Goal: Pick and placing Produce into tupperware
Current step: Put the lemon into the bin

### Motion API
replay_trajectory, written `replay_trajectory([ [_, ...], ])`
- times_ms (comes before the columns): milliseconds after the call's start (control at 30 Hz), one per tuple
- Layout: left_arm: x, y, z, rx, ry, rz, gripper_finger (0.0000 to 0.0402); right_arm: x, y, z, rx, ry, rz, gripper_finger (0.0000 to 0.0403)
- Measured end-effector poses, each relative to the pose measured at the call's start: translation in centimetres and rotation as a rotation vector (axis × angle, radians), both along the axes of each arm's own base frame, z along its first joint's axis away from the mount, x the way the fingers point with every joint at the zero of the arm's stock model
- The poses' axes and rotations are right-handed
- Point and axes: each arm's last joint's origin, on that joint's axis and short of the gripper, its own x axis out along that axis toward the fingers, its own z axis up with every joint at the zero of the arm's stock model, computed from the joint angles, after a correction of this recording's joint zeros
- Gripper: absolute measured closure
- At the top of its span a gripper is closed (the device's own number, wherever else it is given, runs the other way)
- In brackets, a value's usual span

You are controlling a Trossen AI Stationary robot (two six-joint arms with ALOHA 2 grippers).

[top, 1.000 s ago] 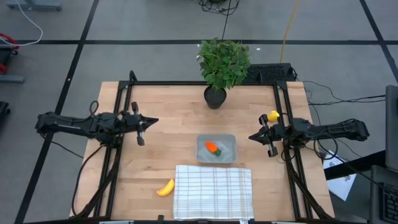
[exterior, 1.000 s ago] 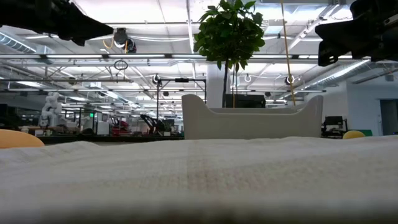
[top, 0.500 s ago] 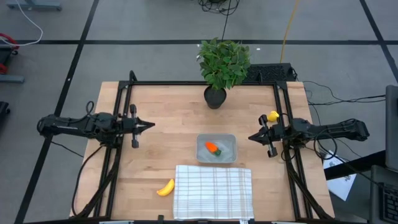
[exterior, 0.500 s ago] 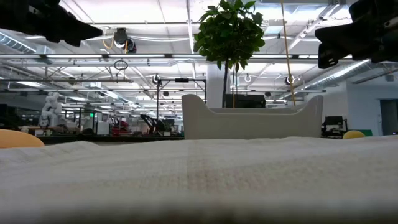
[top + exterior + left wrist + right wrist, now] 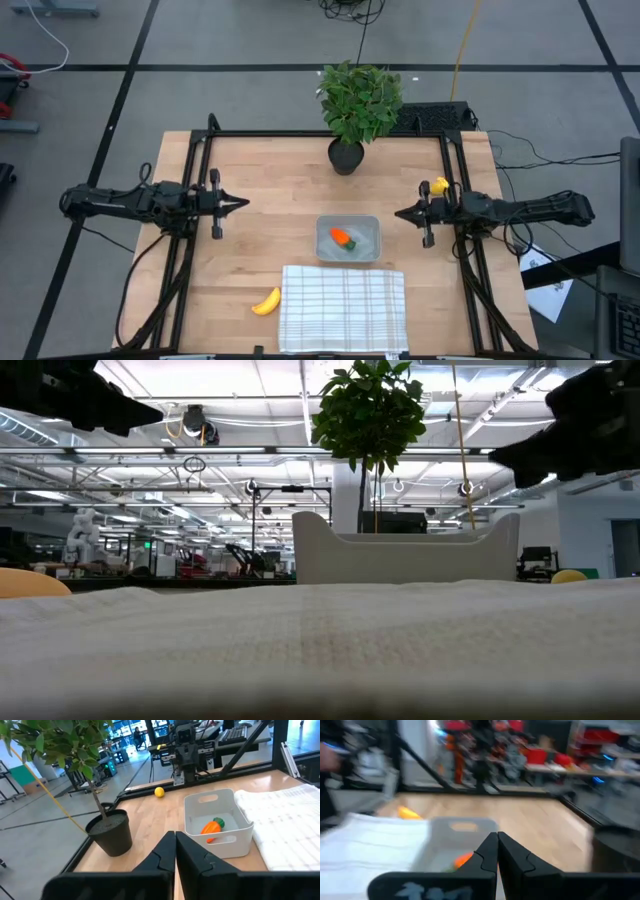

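The orange carrot lies inside the grey tupperware at the table's middle; it also shows in the left wrist view. The yellow banana lies on the wood by the left edge of the white checked cloth. The round yellow fruit lies on the table by the right arm. My left gripper is shut and empty, above the table, left of the tupperware. My right gripper is shut and empty, right of the tupperware, pointing at it.
A leafy plant in a black pot stands at the far edge, behind the tupperware. The cloth covers the near middle of the table. Black frame rails run along the left, right and far sides.
My left gripper has drawn back a little toward the table's left edge and turned at the wrist. My right gripper has turned and gone a little toward the tupperware. The produce and the tupperware have kept still.
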Motion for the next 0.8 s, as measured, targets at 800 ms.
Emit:
replay_trajectory([
  [800,0.0,0.0,0.0,0.012,0.001,0.000,0.0374,-1.8,-1.0,10.2,0.233,0.466,-0.430,0.0403],
])
